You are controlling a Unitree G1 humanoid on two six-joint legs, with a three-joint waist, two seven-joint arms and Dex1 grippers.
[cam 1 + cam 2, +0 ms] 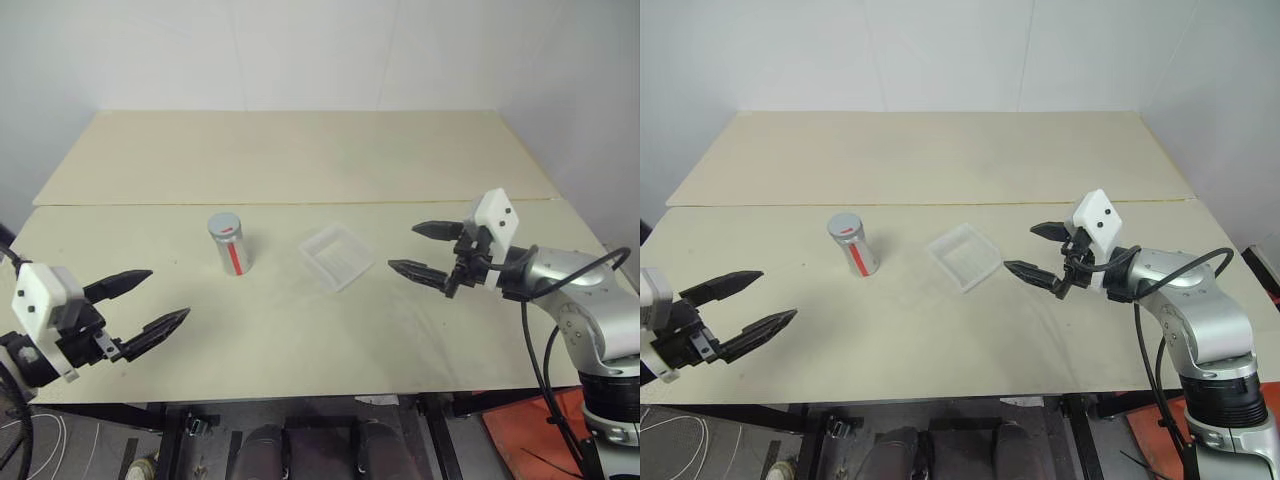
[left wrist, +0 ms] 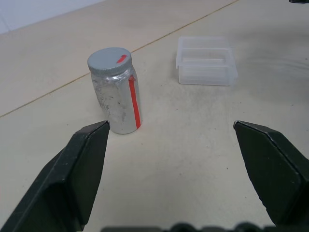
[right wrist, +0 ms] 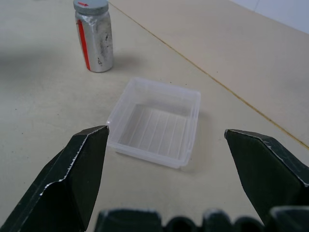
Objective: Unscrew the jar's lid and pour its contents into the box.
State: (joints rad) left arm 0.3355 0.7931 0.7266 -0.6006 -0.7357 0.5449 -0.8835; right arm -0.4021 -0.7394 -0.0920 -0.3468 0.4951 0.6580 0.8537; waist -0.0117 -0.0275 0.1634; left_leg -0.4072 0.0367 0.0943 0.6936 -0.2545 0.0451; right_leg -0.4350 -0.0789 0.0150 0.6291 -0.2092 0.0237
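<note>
The jar (image 1: 229,243), with its lid (image 1: 225,226) on, is standing upright mid-table (image 1: 300,340), just beside the box (image 1: 337,256). The 2 grippers, left (image 1: 150,303) and right (image 1: 428,250), are hanging spread apart, holding nothing. Clamp the jar body low, keeping the lid clear for twisting.
</note>
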